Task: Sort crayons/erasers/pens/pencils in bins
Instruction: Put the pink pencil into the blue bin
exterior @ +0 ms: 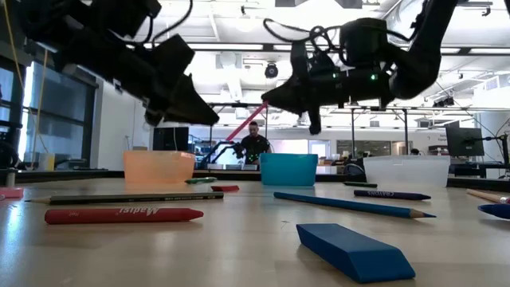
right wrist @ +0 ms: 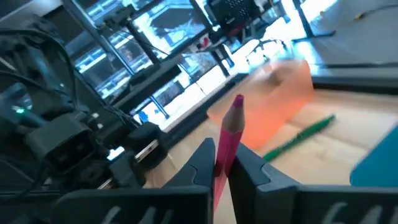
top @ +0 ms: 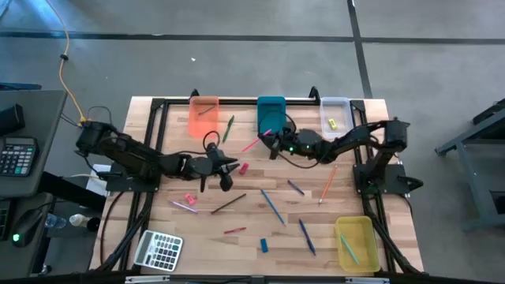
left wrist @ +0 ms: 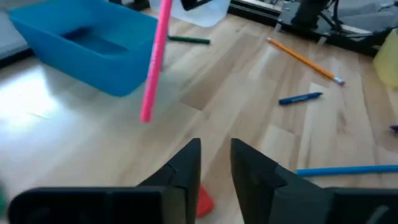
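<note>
The right gripper [right wrist: 222,163] is clamped on a pink pencil [right wrist: 227,134], holding it in the air just near of the teal bin [top: 271,113] at the far edge of the bench [top: 237,244]. The left gripper [left wrist: 215,163] hovers mid-bench with its fingers a little apart and nothing between them, a red eraser [left wrist: 204,200] just below. The orange bin [top: 203,115] stands left of the teal, a green pencil [top: 228,128] between them. Blue pens [top: 272,207], an orange pencil [top: 328,183], a blue eraser [top: 263,245] and a calculator [top: 158,250] lie scattered nearer.
</note>
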